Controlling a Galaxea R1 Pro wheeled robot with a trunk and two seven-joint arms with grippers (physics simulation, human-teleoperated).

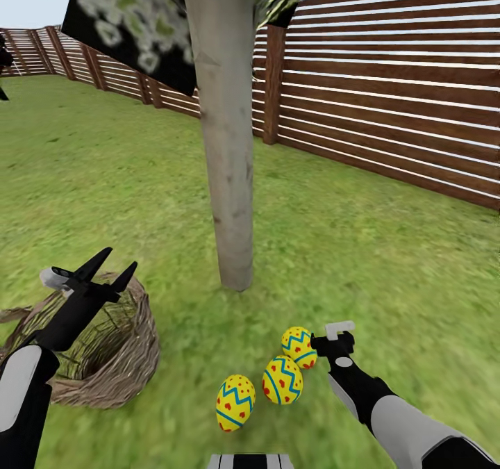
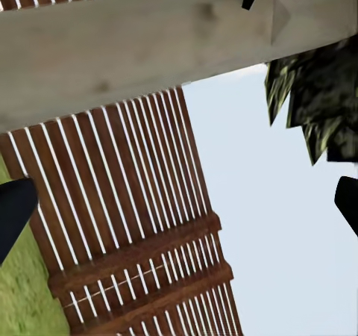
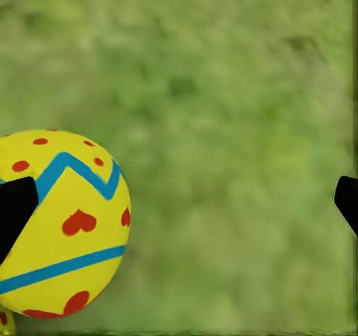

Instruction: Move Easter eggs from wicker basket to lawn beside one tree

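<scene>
1. All 3 Easter eggs lie on the lawn [image 1: 389,247] just in front of the tree [image 1: 226,142] trunk base: egg A [image 1: 298,346] nearest the trunk, egg B [image 1: 282,380] and egg C [image 1: 235,402] a bit further out toward me.
2. Wicker basket [image 1: 128,354] sits left of the trunk, upright; what I can see of the inside looks empty.
3. My right gripper [image 1: 321,340] is spread wide, holding nothing, w/ egg A [image 3: 63,224] just beside 1 fingertip, off to the side rather than between them.
4. My left gripper [image 1: 111,266] hangs over the basket rim, fingers parted, nothing in them, aimed up at the fence [image 2: 134,224].
5. Judgement: placing looks done; next I'd back the right arm straight away from egg A w/o nudging it.
</scene>
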